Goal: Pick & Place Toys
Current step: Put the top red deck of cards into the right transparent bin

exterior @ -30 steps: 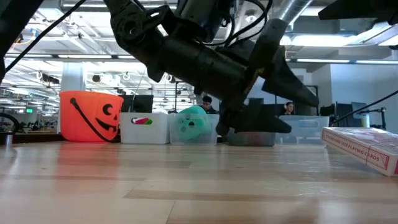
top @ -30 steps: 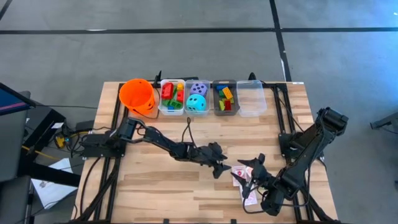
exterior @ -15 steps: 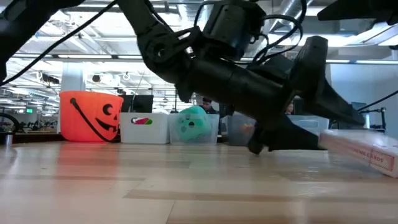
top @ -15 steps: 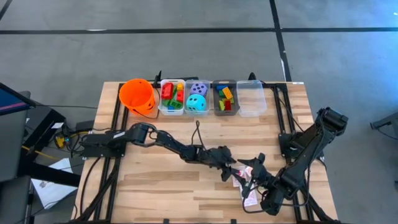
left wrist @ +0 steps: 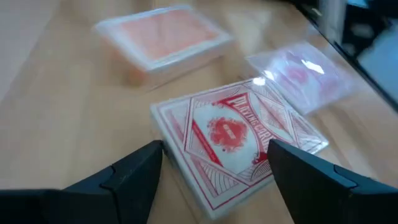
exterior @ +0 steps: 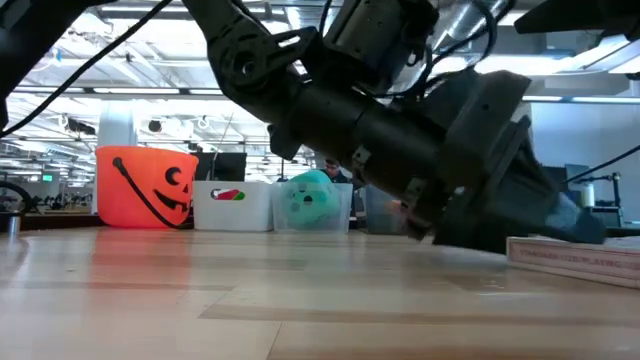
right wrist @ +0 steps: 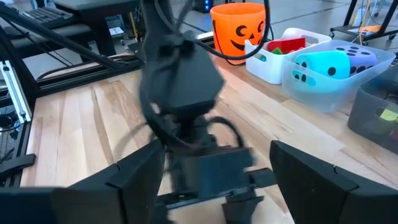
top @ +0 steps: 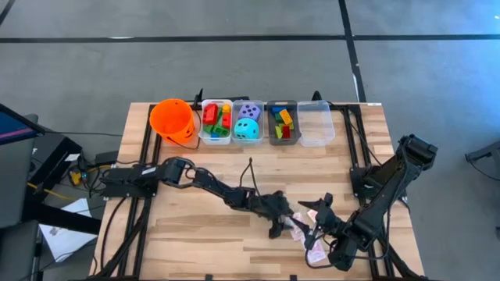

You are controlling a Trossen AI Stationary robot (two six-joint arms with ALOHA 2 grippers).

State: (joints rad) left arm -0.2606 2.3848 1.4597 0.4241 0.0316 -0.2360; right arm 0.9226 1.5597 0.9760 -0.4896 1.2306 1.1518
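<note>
Wooden slats form the worktop (top: 195, 211), which fills the centre of the high view. Along its upper edge stand an orange bucket (top: 173, 119), a bin of bricks (top: 216, 121), a bin holding a purple die (top: 250, 111) and a teal die (top: 247, 129), a darker bin (top: 282, 122) with more bricks, and a clear bin (top: 316, 122). The left arm reaches from the left side of the frame toward the lower centre, where the left gripper (top: 283, 224) sits low over the playing cards (top: 300, 226). In the left wrist view its fingers (left wrist: 127, 180) stand apart, released, one on each side of a red-and-white card box (left wrist: 233, 140) lying flat on the wood; whether they touch the box cannot be told. Two more packs lie beyond it in that view: an orange-tinted one in a clear case (left wrist: 165, 34) and a pale wrapped one (left wrist: 301, 71). The right gripper (top: 320, 209) rests at the lower right of the high view, just beside the cards, with another card pack (top: 315, 251) below it. In the right wrist view its fingers (right wrist: 134, 180) are spread apart and hold nothing, facing the left gripper. In the low view the left arm fills the middle of the frame, with a card box (exterior: 575, 258) on the wood at the right edge.
</note>
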